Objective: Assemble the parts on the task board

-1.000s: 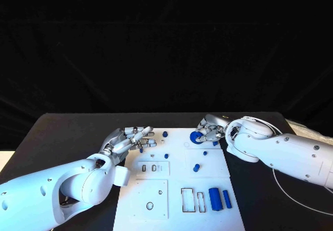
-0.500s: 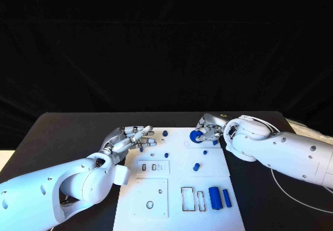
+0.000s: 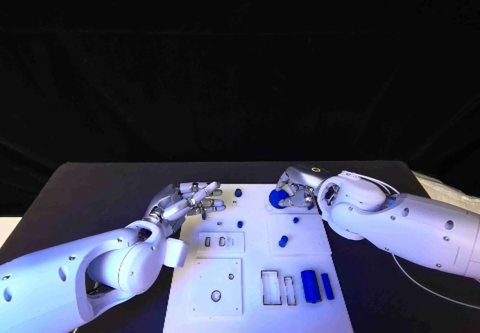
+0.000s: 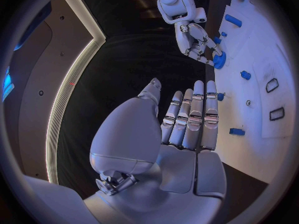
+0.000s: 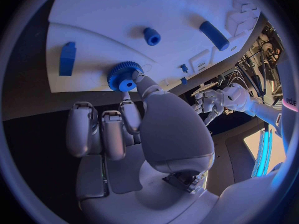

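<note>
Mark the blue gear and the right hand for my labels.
blue gear (image 5: 124, 76), right wrist view, toothed rim.
right hand (image 3: 293, 189), head view, the fingers at the gear.

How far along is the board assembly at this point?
Early to midway, at a guess. Some small blue pegs appear to stand in the task board. In hand: the right hand pinches a blue gear at the board's far edge. Left: two blue bars lie loose beside empty rectangular slots. The left hand hovers open, holding nothing.

Black table (image 3: 100, 187) — black backdrop curtain (image 3: 240, 76) behind it.
</note>
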`<action>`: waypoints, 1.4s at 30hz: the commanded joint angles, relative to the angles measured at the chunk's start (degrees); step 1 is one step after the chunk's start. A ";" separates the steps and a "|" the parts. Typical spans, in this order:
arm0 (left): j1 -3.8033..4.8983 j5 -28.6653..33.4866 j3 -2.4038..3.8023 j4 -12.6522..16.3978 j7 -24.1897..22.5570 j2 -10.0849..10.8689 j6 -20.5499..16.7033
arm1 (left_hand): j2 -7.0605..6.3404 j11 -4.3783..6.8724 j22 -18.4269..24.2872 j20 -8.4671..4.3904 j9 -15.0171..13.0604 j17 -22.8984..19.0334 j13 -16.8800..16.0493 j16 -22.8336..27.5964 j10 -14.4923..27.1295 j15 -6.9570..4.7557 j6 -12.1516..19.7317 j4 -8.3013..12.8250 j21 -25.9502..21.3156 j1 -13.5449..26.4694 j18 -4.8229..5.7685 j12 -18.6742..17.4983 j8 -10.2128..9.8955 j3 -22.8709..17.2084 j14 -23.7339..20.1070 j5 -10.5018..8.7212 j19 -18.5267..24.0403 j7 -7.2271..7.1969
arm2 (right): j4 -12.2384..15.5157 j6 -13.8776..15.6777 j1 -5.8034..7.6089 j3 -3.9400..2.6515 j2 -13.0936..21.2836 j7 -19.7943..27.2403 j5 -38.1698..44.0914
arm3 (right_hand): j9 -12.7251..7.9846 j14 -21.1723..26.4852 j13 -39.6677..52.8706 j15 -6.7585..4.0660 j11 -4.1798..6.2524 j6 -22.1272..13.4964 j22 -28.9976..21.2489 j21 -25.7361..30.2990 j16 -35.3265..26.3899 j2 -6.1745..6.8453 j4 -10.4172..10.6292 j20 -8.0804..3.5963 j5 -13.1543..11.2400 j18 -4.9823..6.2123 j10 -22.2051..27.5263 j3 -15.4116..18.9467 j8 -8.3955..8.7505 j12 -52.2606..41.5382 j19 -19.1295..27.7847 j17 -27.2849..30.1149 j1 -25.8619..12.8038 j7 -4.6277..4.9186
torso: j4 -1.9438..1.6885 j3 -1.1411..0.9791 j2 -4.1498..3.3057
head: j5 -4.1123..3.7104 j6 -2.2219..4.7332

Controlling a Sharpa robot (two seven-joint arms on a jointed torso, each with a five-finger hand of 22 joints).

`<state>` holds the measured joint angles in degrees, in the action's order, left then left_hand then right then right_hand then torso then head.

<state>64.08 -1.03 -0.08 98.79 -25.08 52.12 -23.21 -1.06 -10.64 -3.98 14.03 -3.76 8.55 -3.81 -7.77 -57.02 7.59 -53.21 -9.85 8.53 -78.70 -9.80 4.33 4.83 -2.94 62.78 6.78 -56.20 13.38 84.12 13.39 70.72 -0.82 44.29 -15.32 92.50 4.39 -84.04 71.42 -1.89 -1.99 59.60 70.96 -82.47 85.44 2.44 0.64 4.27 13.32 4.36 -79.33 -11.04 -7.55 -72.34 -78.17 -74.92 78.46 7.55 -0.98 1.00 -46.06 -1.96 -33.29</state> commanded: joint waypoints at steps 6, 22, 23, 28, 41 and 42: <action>0.06 0.05 0.05 -0.04 -0.30 -0.11 0.95 | 0.48 -0.09 0.08 -0.02 0.07 0.05 0.06 0.11 0.19 0.24 0.14 0.31 -0.13 -0.02 -0.62 -0.24 -0.34 -0.10 -0.07 -0.23 -0.57 0.31 | 2.27 6.40 0.18 0.00 -1.74 0.86 -0.76 | 0.53 -3.93 0.04 -0.46 0.45 2.68 1.36 -0.64 0.06 -0.48 0.53 -0.14 1.05 -0.61 -0.79 -0.50 -0.59 -0.11 -0.92 -3.80 -1.61 -1.14 | -0.21 0.18 0.00 | 0.11 0.33; 0.07 0.08 0.05 -0.01 -0.36 0.00 0.88 | 0.52 -0.09 0.09 -0.01 0.06 0.07 0.06 0.18 0.21 0.25 0.15 0.38 -0.19 -0.04 -0.62 -0.26 -0.37 -0.07 -0.09 -0.23 -0.59 0.30 | -0.18 4.00 -0.14 0.17 -9.74 1.37 -0.11 | 0.46 -3.84 -0.20 -0.49 0.46 2.63 1.76 -0.85 -0.14 -0.61 0.70 -0.21 1.38 -0.68 -0.65 -0.97 -0.33 0.27 -1.17 -3.33 -1.94 -1.12 | -0.28 0.17 -0.06 | 0.85 0.20; 0.07 0.08 0.05 0.01 -0.36 0.00 0.87 | 0.52 -0.09 0.09 -0.01 0.06 0.07 0.06 0.18 0.21 0.25 0.15 0.38 -0.19 -0.04 -0.62 -0.26 -0.37 -0.07 -0.09 -0.23 -0.59 0.30 | -0.57 3.81 -0.25 0.19 -10.15 1.39 -0.06 | 0.46 -3.84 -0.20 -0.49 0.46 2.63 1.76 -0.85 -0.14 -0.61 0.70 -0.21 1.38 -0.68 -0.65 -0.97 -0.33 0.27 -1.17 -3.33 -1.94 -1.12 | -0.23 0.16 -0.08 | 0.96 0.16; 0.07 0.09 0.05 0.04 -0.34 0.03 0.84 | 0.52 -0.09 0.09 -0.01 0.06 0.07 0.06 0.18 0.21 0.25 0.15 0.38 -0.19 -0.04 -0.62 -0.26 -0.37 -0.07 -0.09 -0.23 -0.59 0.30 | -2.39 2.98 -0.68 0.36 -11.78 1.65 0.60 | 0.38 -3.78 -0.58 -0.47 0.40 2.42 1.69 -0.84 -0.27 -0.57 0.76 -0.21 1.38 -0.67 -0.38 -1.19 -0.09 0.73 -1.13 -3.05 -2.13 -1.04 | -0.18 0.10 -0.07 | 1.23 -0.01; 0.08 0.09 0.05 0.11 -0.34 0.05 0.82 | 0.52 -0.09 0.09 -0.01 0.06 0.07 0.06 0.18 0.21 0.25 0.15 0.38 -0.19 -0.04 -0.62 -0.26 -0.37 -0.07 -0.09 -0.23 -0.59 0.30 | -4.22 0.92 -1.09 0.70 -13.53 1.81 1.63 | -0.14 -3.70 -3.02 -0.10 -0.12 0.89 1.32 -0.72 -0.47 0.41 1.03 0.00 0.08 -0.60 1.33 -1.55 1.28 3.58 -0.83 -2.74 -3.24 -0.37 | -0.05 -0.01 -0.04 | 1.56 -0.42; 0.08 0.09 0.05 0.11 -0.34 0.06 0.81 | 0.52 -0.09 0.09 -0.01 0.06 0.07 0.06 0.18 0.21 0.25 0.15 0.38 -0.19 -0.04 -0.62 -0.26 -0.37 -0.07 -0.09 -0.23 -0.59 0.30 | -4.35 1.02 -1.09 0.72 -13.59 1.77 1.65 | -0.34 -3.69 -3.85 0.06 -0.33 0.18 1.15 -0.64 -0.49 0.67 1.16 0.10 -0.25 -0.57 1.89 -1.49 1.75 4.49 -0.71 -2.73 -3.53 -0.12 | -0.05 -0.02 -0.03 | 1.57 -0.45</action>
<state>64.08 -1.01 -0.07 98.74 -25.05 52.23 -23.22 -1.06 -10.64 -3.99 13.83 -3.77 8.52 -3.81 -7.77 -57.02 7.59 -53.21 -9.86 8.53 -78.70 -9.80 4.33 4.83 -2.94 62.78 6.78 -56.41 13.38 80.03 16.79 69.94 -0.36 30.75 -13.78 93.07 4.38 -84.12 67.53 -1.96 -2.34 59.90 72.15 -82.99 85.20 3.28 1.68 4.21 13.25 4.38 -77.71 -12.40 -6.11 -68.01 -79.00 -74.94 75.45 7.25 -1.05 1.00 -46.10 -0.41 -33.68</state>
